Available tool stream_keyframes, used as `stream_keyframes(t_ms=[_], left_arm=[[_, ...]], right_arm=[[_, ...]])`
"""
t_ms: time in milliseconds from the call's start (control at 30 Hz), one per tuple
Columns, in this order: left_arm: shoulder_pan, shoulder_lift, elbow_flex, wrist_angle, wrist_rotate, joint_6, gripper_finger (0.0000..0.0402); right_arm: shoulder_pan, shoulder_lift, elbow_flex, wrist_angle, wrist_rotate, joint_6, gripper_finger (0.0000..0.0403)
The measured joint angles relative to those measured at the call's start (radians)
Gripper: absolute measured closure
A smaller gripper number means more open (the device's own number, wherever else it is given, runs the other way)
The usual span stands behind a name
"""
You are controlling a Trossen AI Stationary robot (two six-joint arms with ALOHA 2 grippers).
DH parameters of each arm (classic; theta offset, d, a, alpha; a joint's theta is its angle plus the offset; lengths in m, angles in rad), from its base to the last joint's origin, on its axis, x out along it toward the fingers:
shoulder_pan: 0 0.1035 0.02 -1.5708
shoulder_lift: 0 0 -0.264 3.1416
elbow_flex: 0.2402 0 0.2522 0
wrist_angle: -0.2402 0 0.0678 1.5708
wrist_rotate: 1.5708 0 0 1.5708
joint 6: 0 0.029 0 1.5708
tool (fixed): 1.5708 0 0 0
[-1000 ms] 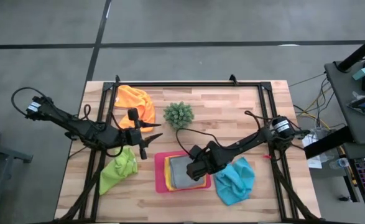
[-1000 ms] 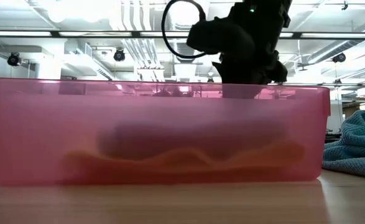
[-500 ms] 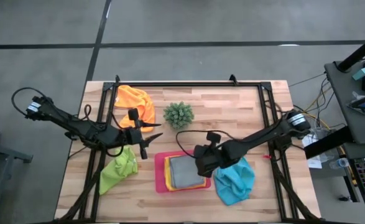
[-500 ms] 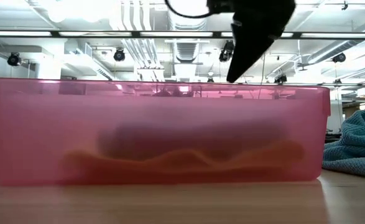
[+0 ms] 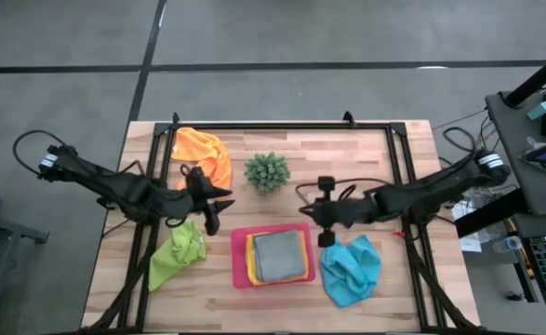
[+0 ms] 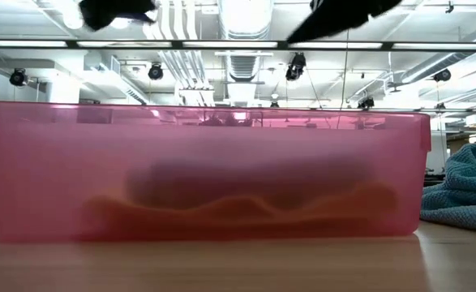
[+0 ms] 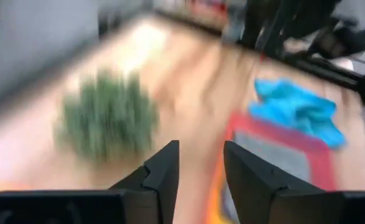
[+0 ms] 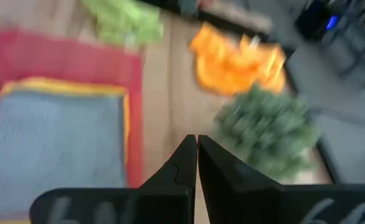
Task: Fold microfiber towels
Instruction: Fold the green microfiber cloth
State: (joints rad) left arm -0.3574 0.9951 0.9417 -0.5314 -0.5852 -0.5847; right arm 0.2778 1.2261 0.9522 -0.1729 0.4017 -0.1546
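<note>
The left tool (image 5: 219, 197) hovers over bare desk (image 5: 366, 149) just beyond the pink tray's (image 5: 239, 253) far-left corner, its 2 fingers (image 7: 163, 167) parted with a clear gap between them and nothing in it. The right tool (image 5: 307, 212) hangs just past the tray's far-right corner, its fingers (image 8: 185, 163) pressed together on nothing. Inside the tray lies a flat stack of 2 towels: the grey towel (image 5: 279, 255) on top, the yellow towel (image 5: 250, 264) under it, showing only as a strip along the grey one's edges. The lime green towel (image 5: 178, 254) sits crumpled on the desk just beside the tray's left side, below the left tool. The light blue towel (image 5: 351, 268) lies bunched against the tray's right side, near the right tool. The orange towel (image 5: 204, 154) is heaped well beyond the tray, toward the desk's far-left part, and the small spiky green plant (image 5: 267, 172) stands beside it, straight beyond the tray.
</note>
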Motion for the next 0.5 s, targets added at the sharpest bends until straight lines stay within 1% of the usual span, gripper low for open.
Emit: stream_keyframes(t_ms=[67,133,233,400,500], left_arm=[[0.005,0.001,0.028,-0.155,0.081,-0.230,0.0299],[0.004,0.013,0.030,-0.261,0.172,-0.430,0.0309],[-0.018,0.070,0.016,-0.327,0.320,-0.653,0.0330],[-0.032,0.243,0.019,-0.496,0.597,-0.893,0.0364],[-0.051,0.346,0.030,-0.564,0.727,-0.939,0.0366]], right_arm=[[-0.019,-0.052,-0.024,0.049,-0.018,-0.055,0.0394],[-0.034,-0.103,-0.034,0.064,-0.035,-0.071,0.0394],[-0.042,-0.160,-0.060,0.063,-0.041,-0.046,0.0394],[-0.040,-0.237,-0.143,0.058,-0.044,-0.048,0.0394],[-0.047,-0.271,-0.179,0.074,-0.042,-0.094,0.0394]])
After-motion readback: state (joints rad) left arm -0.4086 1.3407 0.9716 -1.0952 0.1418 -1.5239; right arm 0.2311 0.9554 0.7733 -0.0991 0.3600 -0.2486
